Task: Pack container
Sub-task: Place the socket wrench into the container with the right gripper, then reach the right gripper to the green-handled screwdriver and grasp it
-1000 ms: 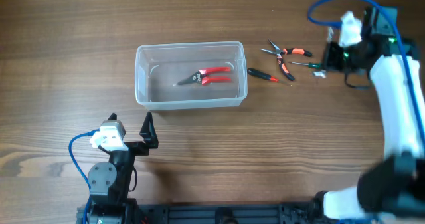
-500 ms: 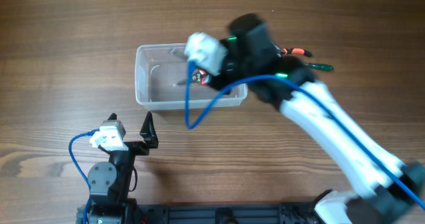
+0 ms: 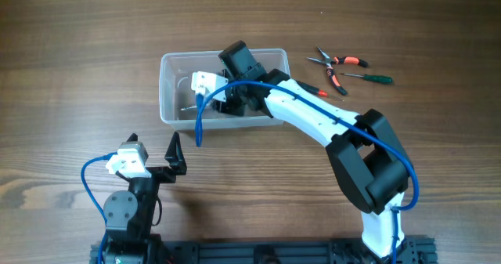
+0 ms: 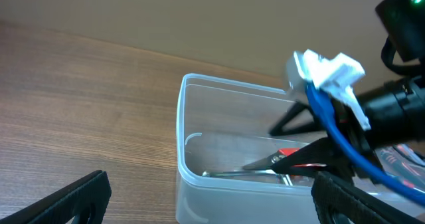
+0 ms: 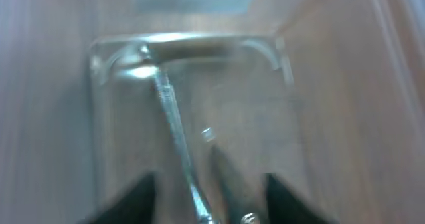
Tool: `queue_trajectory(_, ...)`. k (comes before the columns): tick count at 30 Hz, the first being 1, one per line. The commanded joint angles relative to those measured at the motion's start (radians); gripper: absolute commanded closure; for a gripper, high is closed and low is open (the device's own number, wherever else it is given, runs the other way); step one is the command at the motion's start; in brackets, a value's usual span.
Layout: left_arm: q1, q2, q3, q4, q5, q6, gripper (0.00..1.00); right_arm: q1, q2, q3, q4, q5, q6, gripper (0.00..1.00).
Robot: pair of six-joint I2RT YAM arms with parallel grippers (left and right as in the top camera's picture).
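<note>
While your right gripper (image 5: 207, 199) hangs inside clear rectangular plastic container (image 3: 167, 92), left of centre toward far edge of wooden table (image 3: 78, 45), fingers (image 5: 141, 204) stand spread, released; left gripper (image 3: 154, 150) splayed too, near front-left corner.

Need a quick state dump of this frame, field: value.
container: clear tub, upright
inside: red-handled pliers
right claw: down in the tub over the pliers, looks open (blurred view)
left claw: open, empty, short of the tub
outside, right of tub: orange-handled pliers, green screwdriver, black-and-red screwdriver
</note>
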Motion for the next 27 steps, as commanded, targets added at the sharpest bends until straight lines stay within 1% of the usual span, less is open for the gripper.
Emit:
queue_trajectory(1,0.006,-0.002,-0.004,-0.001,-0.003,-0.009,0.00,-0.004,-0.071,0.053,0.006,0.107,0.196,0.40)
queue_trajectory(2,0.006,-0.002,-0.004,-0.001,-0.003,-0.009,0.00,-0.008,-0.095,0.070,0.003,0.161,0.258,0.40)
queue_trajectory(3,0.006,-0.002,-0.004,-0.001,-0.003,-0.009,0.00,-0.014,-0.126,0.084,-0.005,0.216,0.315,0.36)
queue_trajectory(4,0.006,-0.002,-0.004,-0.001,-0.003,-0.009,0.00,-0.026,-0.175,0.103,-0.027,0.297,0.375,0.30)
queue_trajectory(7,0.006,-0.002,-0.004,-0.001,-0.003,-0.009,0.00,-0.090,-0.321,0.133,-0.084,0.468,0.489,0.22)
queue_trajectory(8,0.006,-0.002,-0.004,-0.001,-0.003,-0.009,0.00,-0.120,-0.366,0.134,-0.099,0.487,0.517,0.19)
queue_trajectory(9,0.006,-0.002,-0.004,-0.001,-0.003,-0.009,0.00,-0.149,-0.401,0.134,-0.113,0.488,0.541,0.19)
queue_trajectory(11,0.006,-0.002,-0.004,-0.001,-0.003,-0.009,0.00,-0.263,-0.488,0.134,-0.179,0.487,0.644,0.19)
queue_trajectory(12,0.006,-0.002,-0.004,-0.001,-0.003,-0.009,0.00,-0.303,-0.504,0.134,-0.207,0.487,0.676,0.19)
queue_trajectory(14,0.006,-0.002,-0.004,-0.001,-0.003,-0.009,0.00,-0.417,-0.523,0.134,-0.298,0.486,0.785,0.19)
queue_trajectory(16,0.006,-0.002,-0.005,-0.001,-0.003,-0.009,0.00,-0.533,-0.512,0.125,-0.392,0.463,0.887,0.19)
queue_trajectory(18,0.006,-0.002,-0.005,-0.001,-0.003,-0.009,0.00,-0.636,-0.479,0.103,-0.453,0.372,0.924,0.20)
queue_trajectory(19,0.006,-0.002,-0.004,-0.001,-0.003,-0.009,0.00,-0.687,-0.450,0.089,-0.476,0.298,0.924,0.22)
queue_trajectory(24,0.006,-0.002,-0.004,-0.001,-0.003,-0.009,0.00,-0.800,-0.287,0.080,-0.489,0.027,0.933,0.23)
queue_trajectory(25,0.006,-0.002,-0.004,-0.001,-0.003,-0.009,0.00,-0.808,-0.265,0.080,-0.489,0.009,0.954,0.25)
queue_trajectory(27,0.006,-0.002,-0.004,-0.001,-0.003,-0.009,0.00,-0.826,-0.209,0.080,-0.494,0.008,1.061,0.31)
